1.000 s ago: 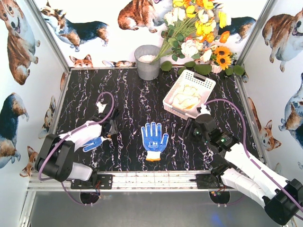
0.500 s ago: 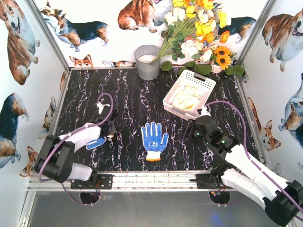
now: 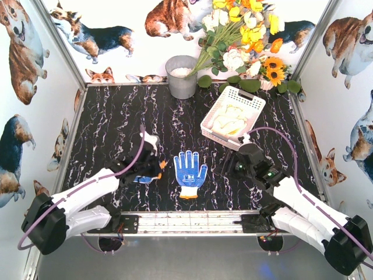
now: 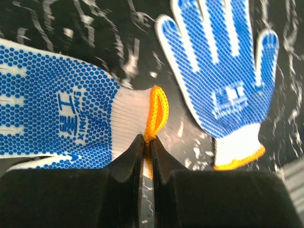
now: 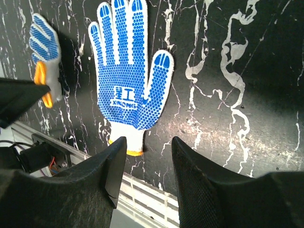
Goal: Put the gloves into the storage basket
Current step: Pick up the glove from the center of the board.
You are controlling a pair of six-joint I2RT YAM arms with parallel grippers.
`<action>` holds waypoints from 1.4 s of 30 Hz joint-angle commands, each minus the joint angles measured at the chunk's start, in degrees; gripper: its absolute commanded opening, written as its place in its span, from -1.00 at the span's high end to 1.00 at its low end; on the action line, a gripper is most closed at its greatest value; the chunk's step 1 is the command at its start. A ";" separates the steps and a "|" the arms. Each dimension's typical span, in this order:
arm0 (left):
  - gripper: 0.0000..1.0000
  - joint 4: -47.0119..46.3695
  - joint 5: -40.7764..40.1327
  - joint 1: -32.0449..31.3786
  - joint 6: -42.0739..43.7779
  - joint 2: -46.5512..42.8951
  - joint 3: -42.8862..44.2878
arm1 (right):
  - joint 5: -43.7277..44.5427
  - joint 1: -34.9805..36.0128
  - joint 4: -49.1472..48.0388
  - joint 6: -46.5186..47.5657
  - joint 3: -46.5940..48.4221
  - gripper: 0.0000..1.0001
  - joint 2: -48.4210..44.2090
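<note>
Two blue gloves are showing outside the basket. Entry: the left pincer (image 4: 146,142) is clenching the orange cuff (image 4: 159,107) of the first blue glove (image 4: 61,118) at the near left of the counter (image 3: 116,116). It is pinching only the cuff edge, and I cannot tell whether the glove is lifting clear of the counter. The second blue glove (image 3: 190,169) is lying flat, dots up, at near centre, just right of the held one and apart from it. The right pincer (image 5: 148,142) is standing released and carrying nothing, hovering over bare counter between the flat glove and the white basket (image 3: 254,102) at far right.

Risks, as judged:
- The pinch is sitting on a thin strip of trim, so the glove may be slipping out on a lift or swing.
- Trailing fingers may be dragging over the flat glove or snagging the basket rim.
- The basket is sitting on the right arm's side, so the two arms may be crowding each other.

Count:
- blue gloves: two
- pale gloves (image 3: 228,122) in the basket: a heap, number not resolvable
- basket: one
- metal bucket (image 3: 180,79): one, far centre
- pincers: two
</note>
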State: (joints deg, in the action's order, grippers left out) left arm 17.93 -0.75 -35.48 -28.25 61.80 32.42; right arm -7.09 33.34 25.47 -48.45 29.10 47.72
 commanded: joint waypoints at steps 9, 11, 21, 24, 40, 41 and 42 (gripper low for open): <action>1.00 8.08 8.47 -21.13 -3.68 -1.33 0.53 | -4.73 0.03 -8.18 -0.66 0.58 0.09 4.90; 1.00 8.44 7.98 -23.65 -4.11 -0.66 1.09 | -5.62 0.42 -9.09 -0.75 0.88 0.08 6.47; 1.00 0.16 -2.20 -24.66 -9.79 -0.96 3.17 | -11.51 5.31 -19.46 -13.86 1.23 0.08 15.33; 1.00 -2.40 -2.48 -24.67 -11.13 -1.07 2.75 | -13.83 7.08 -29.95 -22.20 -1.96 0.08 19.69; 1.00 -4.77 -1.57 -24.76 -13.03 -1.65 1.55 | -13.25 14.48 -46.81 -31.23 -1.92 -0.01 29.54; 1.00 -4.75 -1.54 -24.77 -13.12 -1.48 1.53 | -12.97 14.53 -47.48 -31.55 -2.33 -0.01 29.20; 1.00 -4.75 -1.54 -24.79 -13.14 -1.31 1.49 | -12.74 14.55 -47.91 -31.62 -2.62 -0.01 28.67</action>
State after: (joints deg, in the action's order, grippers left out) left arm 14.63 -1.80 -59.99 -40.60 60.53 33.85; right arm -20.29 47.51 -15.86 -78.43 25.82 77.34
